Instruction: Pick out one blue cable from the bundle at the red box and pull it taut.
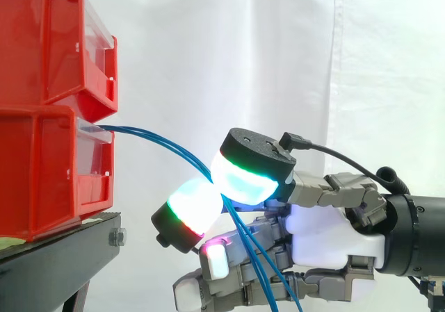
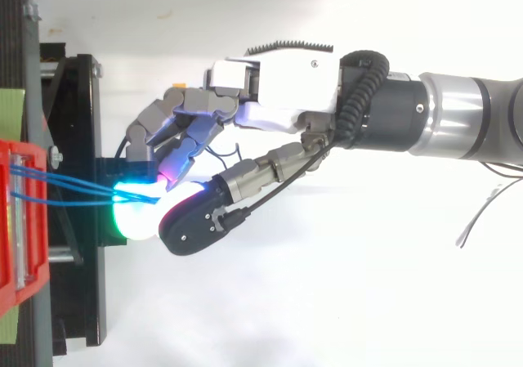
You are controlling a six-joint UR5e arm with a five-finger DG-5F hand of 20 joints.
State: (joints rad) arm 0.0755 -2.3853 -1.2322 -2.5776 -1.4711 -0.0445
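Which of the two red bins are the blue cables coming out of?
The lower red bin: the blue cables leave its top front edge, beneath the upper red bin.

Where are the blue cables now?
Side view: the blue cables leave the lower red bin at left, arc right between the hand's pads, then hang down.

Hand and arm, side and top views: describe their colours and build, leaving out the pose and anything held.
The hand has a white palm housing and grey metal finger links. Its thick pads glow white and cyan, edged green and red, with round black caps behind them. Behind the hand sits a black cylindrical wrist, then the silver-grey tube of the arm.
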